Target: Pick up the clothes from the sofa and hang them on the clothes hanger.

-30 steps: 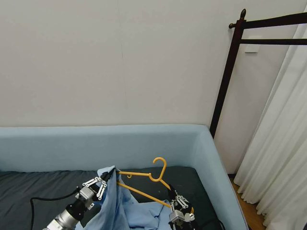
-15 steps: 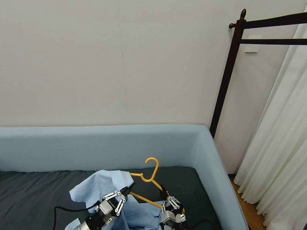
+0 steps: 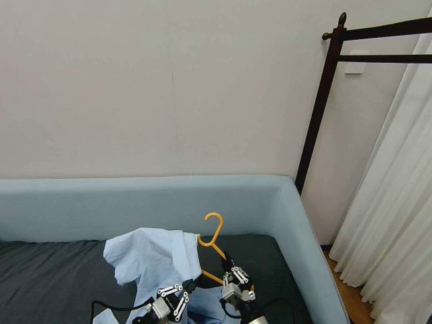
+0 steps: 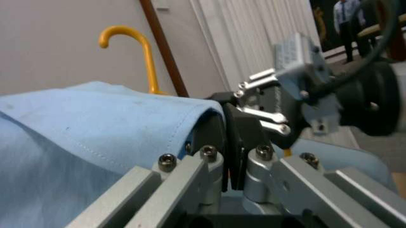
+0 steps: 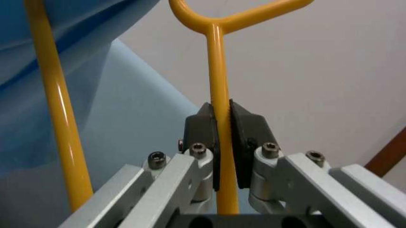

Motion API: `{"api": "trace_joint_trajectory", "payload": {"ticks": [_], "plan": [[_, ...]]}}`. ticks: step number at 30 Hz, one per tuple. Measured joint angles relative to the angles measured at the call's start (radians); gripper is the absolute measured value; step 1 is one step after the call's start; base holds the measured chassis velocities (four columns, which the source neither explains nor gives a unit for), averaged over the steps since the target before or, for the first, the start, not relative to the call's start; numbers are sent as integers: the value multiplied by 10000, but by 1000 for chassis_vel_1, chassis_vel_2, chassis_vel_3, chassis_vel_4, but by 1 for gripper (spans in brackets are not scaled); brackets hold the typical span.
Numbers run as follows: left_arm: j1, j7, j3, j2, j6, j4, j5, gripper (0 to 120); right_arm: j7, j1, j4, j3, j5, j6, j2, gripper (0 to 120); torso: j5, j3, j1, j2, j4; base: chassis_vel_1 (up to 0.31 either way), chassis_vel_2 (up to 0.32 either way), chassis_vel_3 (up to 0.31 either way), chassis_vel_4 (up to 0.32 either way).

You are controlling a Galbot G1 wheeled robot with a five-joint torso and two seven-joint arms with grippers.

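Looking down from the head view, we find both pincers low in the frame, close to the bottom centre, over the dark seat of the pale blue sofa (image 3: pixel 135 199). The left pincer (image 3: pixel 173 301) sits just left of centre, its jaws pressed together on a fold of the light blue shirt (image 3: pixel 152 255); in its wrist view we see the black pads (image 4: pixel 212 137) meeting over the stitched edge of the cloth. The right pincer (image 3: pixel 235 279) is just beside it, to the right, and it is clamped tight on the yellow hanger (image 3: pixel 213 233) (its wrist view shows the pads closed on a straight bar that runs up to a curved bend). The hanger's hook stands a little below the middle of the frame, tilted, in front of the sofa's backrest. The shirt is draped over the hanger's left side and spreads toward the lower left; we cannot tell whether its lower edge touches the seat. A dark wooden clothes rack (image 3: pixel 317 115) stands in the upper right, against the pale wall and next to a white curtain (image 3: pixel 398 202) along the right edge, well apart from the hanger and shirt.
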Motion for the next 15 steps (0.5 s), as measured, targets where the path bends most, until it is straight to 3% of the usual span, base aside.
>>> {"api": "trace_joint_trajectory", "payload": {"ticks": [7,15], "plan": [[13,302,-115,-17,-213,449,33,0,-26,117,290,272,319,-41,-124,5,0,0,0,1,1,0,0,0,0],[-49,-644,-188,7,-292,408,77,0,-162,-44,479,356,269,383,-207,5,-1,0,0,0,0,0,0,0,0]]}}
